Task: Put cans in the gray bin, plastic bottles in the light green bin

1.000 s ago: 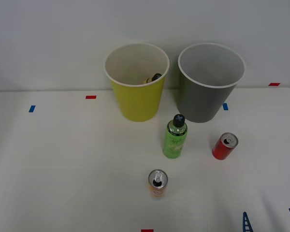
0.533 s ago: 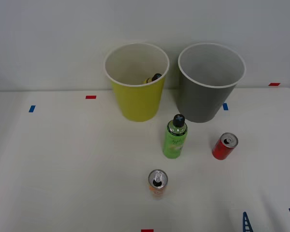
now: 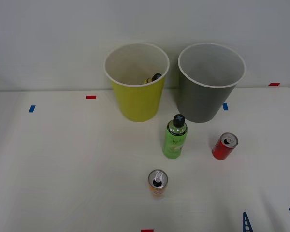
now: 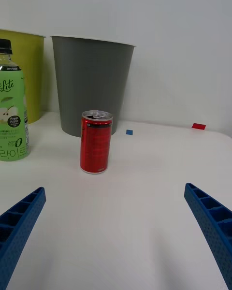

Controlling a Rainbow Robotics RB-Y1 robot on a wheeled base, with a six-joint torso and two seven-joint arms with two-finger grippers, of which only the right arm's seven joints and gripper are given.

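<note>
Red can stands upright, pull-tab top up, ahead of the spread, empty right gripper.

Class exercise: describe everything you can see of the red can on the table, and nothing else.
The red can is a small, slim metal drink can with a glossy red body, a dark strip of print down one side, and a silver top with a pull tab. It stands upright on the white table, touching nothing else. It sits in front of the gray bin and to the right of the green bottle. The right gripper is open, facing it and apart from it.
</note>
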